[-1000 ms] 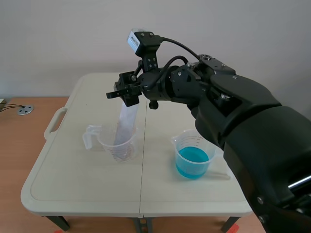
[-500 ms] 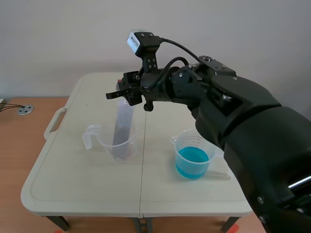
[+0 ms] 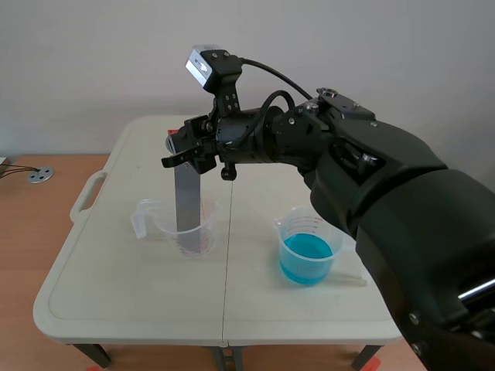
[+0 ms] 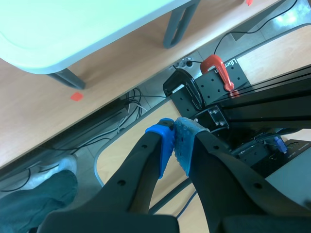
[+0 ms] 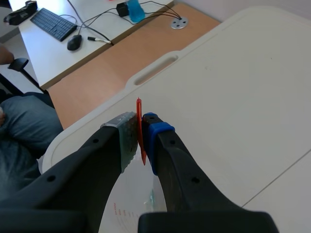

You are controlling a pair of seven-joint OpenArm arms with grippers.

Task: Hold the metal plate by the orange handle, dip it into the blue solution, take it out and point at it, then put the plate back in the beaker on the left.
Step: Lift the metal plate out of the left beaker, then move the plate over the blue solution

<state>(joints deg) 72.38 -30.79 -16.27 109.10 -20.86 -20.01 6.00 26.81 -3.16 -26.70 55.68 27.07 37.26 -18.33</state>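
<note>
The right gripper point(image 5: 139, 127) is clamped on the orange handle point(image 5: 139, 108), which stands edge-on in its grip. In the scene view it sits above the left beaker point(image 3: 164, 224). The metal plate point(image 3: 186, 202) hangs near upright from it, lower end inside that beaker. Whether the plate reaches the beaker's floor cannot be told. The beaker of blue solution point(image 3: 307, 249) stands well apart to the right on the table point(image 3: 116, 294). The left gripper point(image 4: 174, 141) is held low, below the table's edge, with its fingers pressed together on nothing.

Grey metal plate point(image 3: 186, 197) stands upright in left beaker point(image 3: 206, 232).
</note>
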